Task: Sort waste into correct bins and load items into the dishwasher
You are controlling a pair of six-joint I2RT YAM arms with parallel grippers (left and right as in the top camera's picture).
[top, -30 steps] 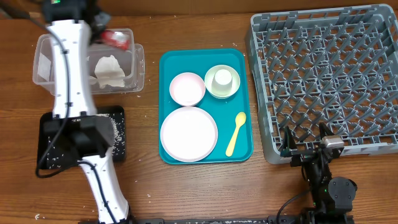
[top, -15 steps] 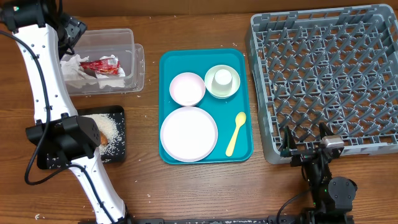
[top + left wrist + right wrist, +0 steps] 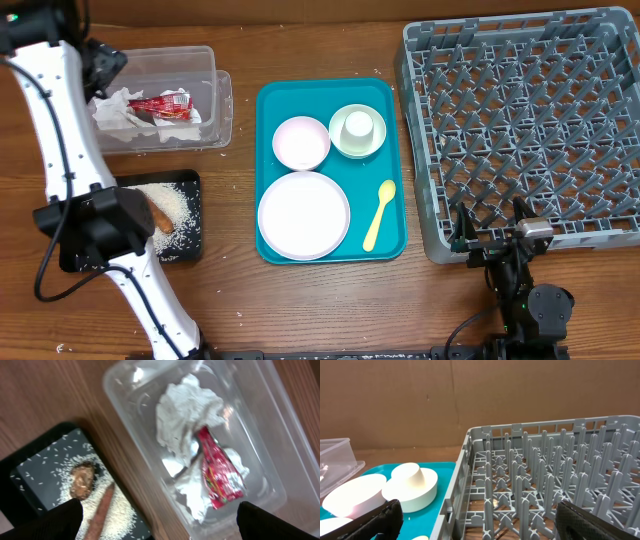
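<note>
A: Where is the left claw (image 3: 160,525)?
B: Above the tub (image 3: 222,100), fingers wide apart, nothing between them. The wrapper (image 3: 220,477) lies straight below it on the napkins (image 3: 187,410), not touching the claw.
A: And the other waste?
B: Rice (image 3: 120,517), stick (image 3: 102,507) and lump (image 3: 82,480) are in the black tray (image 3: 35,470), just beside the tub. A few white specks, likely grains, dot the surface (image 3: 230,310) near it. Sorting looks about done to me, so the step in hand is getting that arm clear of the tub.
A: How to do that well?
B: Lift straight up before swinging across, I'd say, so no finger catches the rim or drags a napkin out. Keep the fingers spread.
A: And the dishes?
B: All are on the teal tray (image 3: 395,150), between tub and rack (image 3: 520,130). There's the plate (image 3: 304,215), the pink bowl (image 3: 301,142), the cup (image 3: 358,126) sitting in the other bowl (image 3: 340,148), and the spoon (image 3: 379,213). They are well apart from the left claw.
A: The right claw (image 3: 480,522)?
B: Spread too, holding nothing, low at the rack's near edge. The dishes lie near, off to its left. No dish stands in the rack yet.
A: Any risk?
B: The spoon lies flat and thin, which probably makes it the fiddliest pick.
</note>
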